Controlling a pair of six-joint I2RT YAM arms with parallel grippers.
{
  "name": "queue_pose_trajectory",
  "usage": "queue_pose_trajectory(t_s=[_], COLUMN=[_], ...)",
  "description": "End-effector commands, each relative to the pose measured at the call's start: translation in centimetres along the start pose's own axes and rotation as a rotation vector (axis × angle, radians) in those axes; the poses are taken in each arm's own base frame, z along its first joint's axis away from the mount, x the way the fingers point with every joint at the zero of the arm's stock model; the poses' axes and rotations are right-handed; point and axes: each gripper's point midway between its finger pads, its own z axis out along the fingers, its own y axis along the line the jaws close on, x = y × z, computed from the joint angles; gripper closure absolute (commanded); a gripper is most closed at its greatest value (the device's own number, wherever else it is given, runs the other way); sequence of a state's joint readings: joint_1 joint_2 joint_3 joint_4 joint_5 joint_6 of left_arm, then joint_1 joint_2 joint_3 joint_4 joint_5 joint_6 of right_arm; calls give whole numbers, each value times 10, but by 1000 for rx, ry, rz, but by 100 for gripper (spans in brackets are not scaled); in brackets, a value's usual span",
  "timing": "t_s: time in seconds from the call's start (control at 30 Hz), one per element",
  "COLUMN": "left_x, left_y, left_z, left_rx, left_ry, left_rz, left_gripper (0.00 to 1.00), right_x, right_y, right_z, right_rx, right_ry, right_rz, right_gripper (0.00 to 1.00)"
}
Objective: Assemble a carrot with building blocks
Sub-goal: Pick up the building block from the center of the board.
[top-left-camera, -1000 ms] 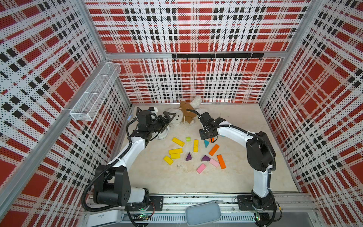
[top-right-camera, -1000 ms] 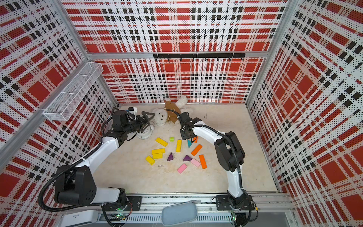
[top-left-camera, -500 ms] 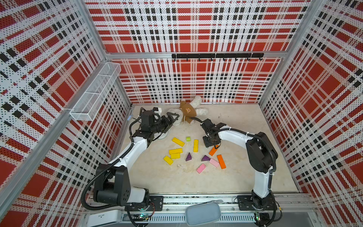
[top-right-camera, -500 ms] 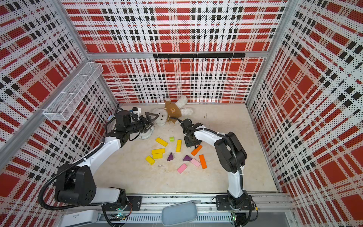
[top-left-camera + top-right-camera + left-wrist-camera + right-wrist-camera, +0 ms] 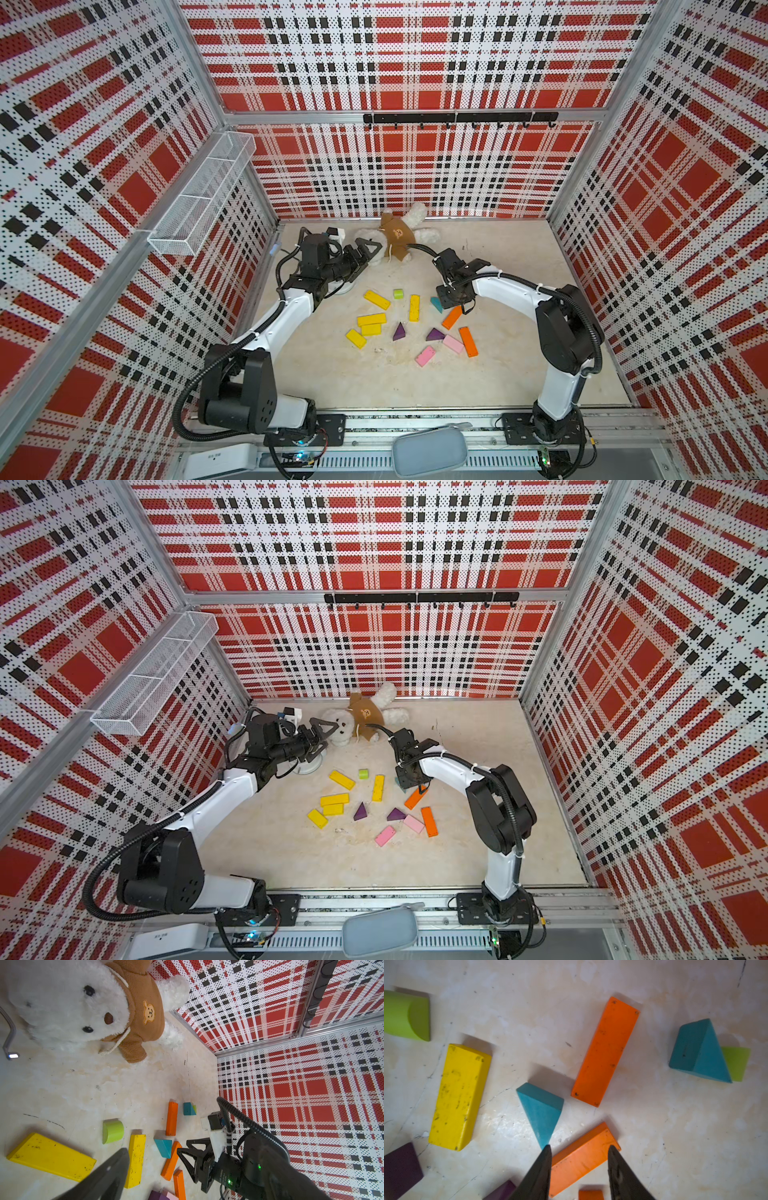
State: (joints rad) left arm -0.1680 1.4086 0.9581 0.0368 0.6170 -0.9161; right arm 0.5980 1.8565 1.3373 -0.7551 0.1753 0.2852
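Pick-up in hand: the flat orange rectangular painted block [image 5: 581, 1159] lies on the pale worktop [image 5: 498, 374] among the scattered coloured building blocks [image 5: 371, 319]. It lies below the fingers of the right end effector [image 5: 579, 1147]; they do not pinch it yet. The next move likely calls for a reach down, a firm squeeze and a lift clear of the teal triangular block [image 5: 542, 1109] just beside. The left end effector [image 5: 368, 248] hangs open near the white plush bear [image 5: 397, 236].

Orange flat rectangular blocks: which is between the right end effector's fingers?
None yet: the slanted orange flat rectangular block by the tip of the teal triangular block is below them; the other two orange blocks lie clear of the right end effector.
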Motion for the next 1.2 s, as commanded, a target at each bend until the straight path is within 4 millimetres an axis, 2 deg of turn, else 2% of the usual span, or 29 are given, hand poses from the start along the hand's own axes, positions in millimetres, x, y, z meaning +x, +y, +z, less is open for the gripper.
queue_pose_trajectory(t_s=[0.0, 0.13, 0.53, 0.73, 0.83, 1.0, 1.17], left_x=[5, 9, 9, 9, 9, 9, 9], left_y=[-3, -5, -7, -6, -8, -8, -6], left_z=[6, 8, 7, 7, 7, 7, 8], left_rx=[17, 21, 23, 21, 26, 25, 22], left_ry=[19, 29, 25, 27, 29, 27, 27], left_rz=[7, 14, 21, 21, 23, 23, 23], left_gripper=[0, 0, 0, 0, 0, 0, 0], right_x=[4, 9, 10, 2, -1, 0, -7], right_y=[-1, 8, 41, 45, 44, 42, 45], right_z=[15, 19, 24, 27, 20, 15, 10], right_rx=[20, -12, -111, -103, -90, -94, -101], right_ry=[18, 34, 45, 37, 23, 22, 13], right_rz=[0, -6, 1, 1, -11, -51, -125], right_gripper=[56, 57, 55, 53, 52, 42, 35])
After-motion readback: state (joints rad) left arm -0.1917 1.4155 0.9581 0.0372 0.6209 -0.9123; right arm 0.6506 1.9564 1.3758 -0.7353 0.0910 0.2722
